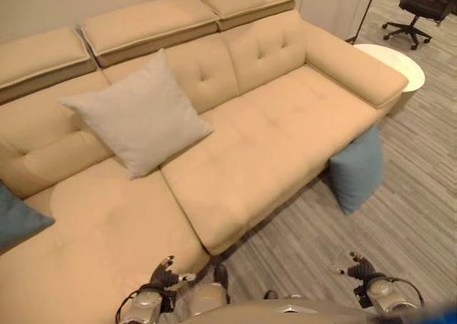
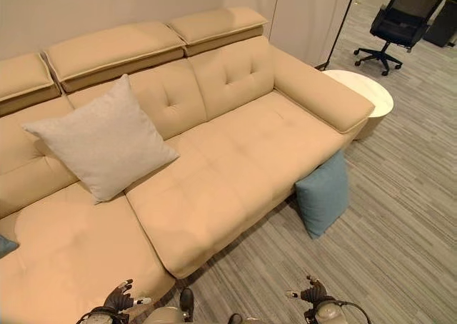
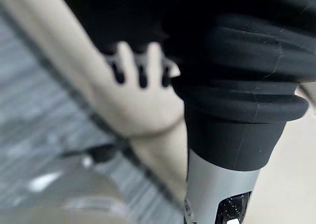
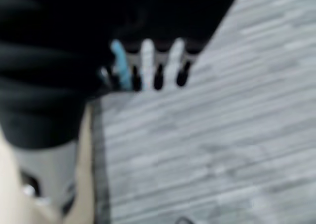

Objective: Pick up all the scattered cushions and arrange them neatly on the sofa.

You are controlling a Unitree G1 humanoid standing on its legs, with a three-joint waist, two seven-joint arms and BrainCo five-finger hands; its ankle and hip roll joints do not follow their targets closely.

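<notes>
Fingers of left hand (image 1: 163, 274) and right hand (image 1: 361, 268) are held relaxed, nothing gripped; blue cushion (image 1: 357, 168) is propped on floor against sofa (image 1: 271, 138); grey cushion (image 1: 139, 114) rests on it

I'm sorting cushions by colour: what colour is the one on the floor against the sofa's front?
Blue cushion, a muted teal shade, plain with no pattern; the left eye view shows it best.

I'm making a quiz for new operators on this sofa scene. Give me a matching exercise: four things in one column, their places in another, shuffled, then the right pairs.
Things:
1. grey cushion
2. blue cushion
3. round white table
4. office chair

Places:
A. on the floor, leaning against the sofa's front
B. far corner of the room
C. on the sofa, against the backrest
D. beside the sofa's armrest

Pairs: 1-C, 2-A, 3-D, 4-B
</notes>
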